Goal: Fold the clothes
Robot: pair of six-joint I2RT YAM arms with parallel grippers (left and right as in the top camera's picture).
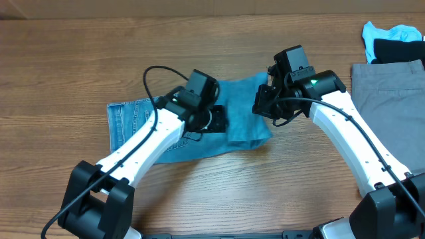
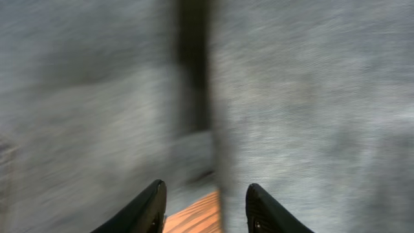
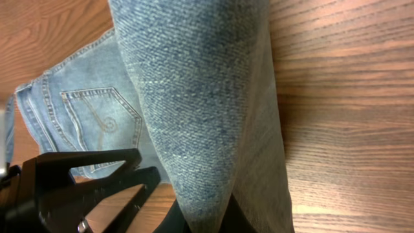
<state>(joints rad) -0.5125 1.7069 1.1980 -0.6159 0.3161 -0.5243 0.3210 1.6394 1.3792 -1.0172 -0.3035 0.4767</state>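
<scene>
Overhead: jeans (image 1: 242, 113) lie mid-surface (image 1: 66, 53), left hand (image 1: 212, 119) over them, right hand (image 1: 265, 103) at their right edge. Left wrist (very blurry): left hand (image 2: 206, 188) spread, denim beyond. Right wrist: right hand (image 3: 207, 217) pinching a raised fold of jeans (image 3: 194, 97), back pocket (image 3: 100, 120) at left.

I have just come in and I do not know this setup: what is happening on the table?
Two robot arms are folding a pair of light blue jeans on a wooden table. The right gripper is shut on a fold of denim and holds it up. The left gripper hovers low over the middle of the jeans with its fingers apart. It grips nothing that I can see, though its view is blurred. More clothes lie at the right edge, untouched.
</scene>
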